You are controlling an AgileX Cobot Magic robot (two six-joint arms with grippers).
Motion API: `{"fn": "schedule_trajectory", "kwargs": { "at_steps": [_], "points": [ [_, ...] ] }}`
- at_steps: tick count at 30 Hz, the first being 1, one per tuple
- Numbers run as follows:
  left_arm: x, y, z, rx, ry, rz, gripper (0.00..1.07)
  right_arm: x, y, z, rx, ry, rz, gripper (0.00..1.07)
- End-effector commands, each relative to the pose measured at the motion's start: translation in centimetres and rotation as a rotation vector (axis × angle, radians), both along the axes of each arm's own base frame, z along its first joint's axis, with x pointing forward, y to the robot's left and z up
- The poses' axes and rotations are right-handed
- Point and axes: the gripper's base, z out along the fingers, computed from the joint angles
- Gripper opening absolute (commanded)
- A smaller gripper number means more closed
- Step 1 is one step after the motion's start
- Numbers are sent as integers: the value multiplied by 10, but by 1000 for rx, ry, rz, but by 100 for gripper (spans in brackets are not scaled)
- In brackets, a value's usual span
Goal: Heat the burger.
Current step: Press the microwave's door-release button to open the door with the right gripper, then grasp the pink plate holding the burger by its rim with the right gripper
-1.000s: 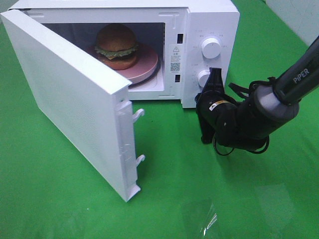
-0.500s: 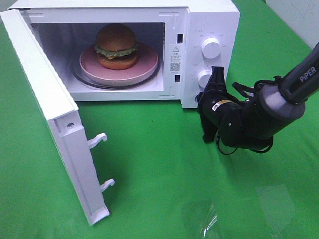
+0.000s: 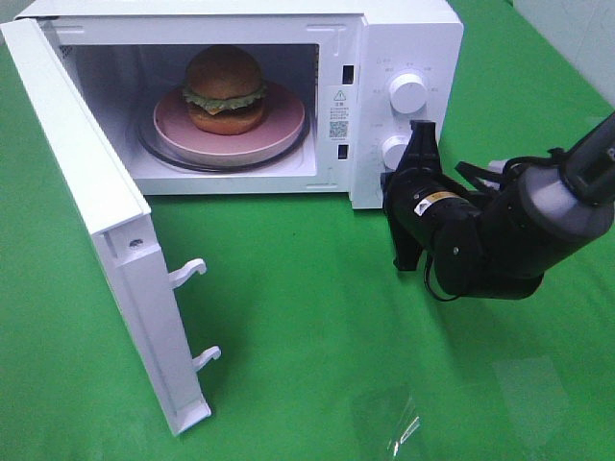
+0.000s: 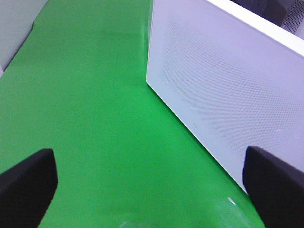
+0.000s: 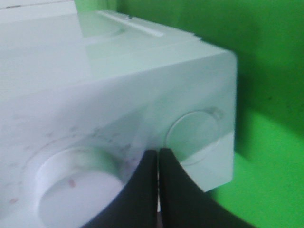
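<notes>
While the door [image 3: 106, 240] hangs wide open, left gripper [image 4: 148, 159] sits spread near it, right gripper [image 3: 421, 134] pinched together just by the lower knob [image 3: 393, 151]. Burger [image 3: 225, 88] on plate [image 3: 279, 130] inside microwave [image 3: 404, 38]: loaded; closing door and setting dial remain.

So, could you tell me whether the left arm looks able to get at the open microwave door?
Probably yes: the left gripper has its jaws wide open, and the microwave door stands close ahead with nothing between.
</notes>
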Motion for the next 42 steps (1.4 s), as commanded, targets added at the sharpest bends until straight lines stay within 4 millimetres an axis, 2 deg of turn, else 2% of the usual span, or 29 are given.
{"fn": "schedule_trajectory", "kwargs": {
  "at_steps": [1,3,12,22,27,29,34,37,38,39,42],
  "points": [
    [-2,0,0,0,-26,2,98,-6,1,9,-9,-5,44,0],
    [-2,0,0,0,-26,2,98,-17,-2,12,-31,42,81,0],
    [-2,0,0,0,-26,2,98,-39,-5,15,-160,153,211,2],
    [-2,0,0,0,-26,2,98,-54,-2,45,-456,155,471,4],
    [-2,0,0,0,-26,2,98,-56,1,58,-600,171,578,4],
    [-2,0,0,0,-26,2,98,-53,5,71,-758,168,689,5],
    [-2,0,0,0,-26,2,98,-49,8,82,-870,166,773,6],
    [-2,0,0,0,-26,2,98,-46,12,91,-1021,195,916,7],
    [-2,0,0,0,-26,2,98,-46,12,91,-1021,195,916,7],
    [-2,0,0,0,-26,2,98,-43,16,100,-1133,181,1021,8],
    [-2,0,0,0,-26,2,98,-42,17,104,-1203,167,1088,8]
  ]
}}
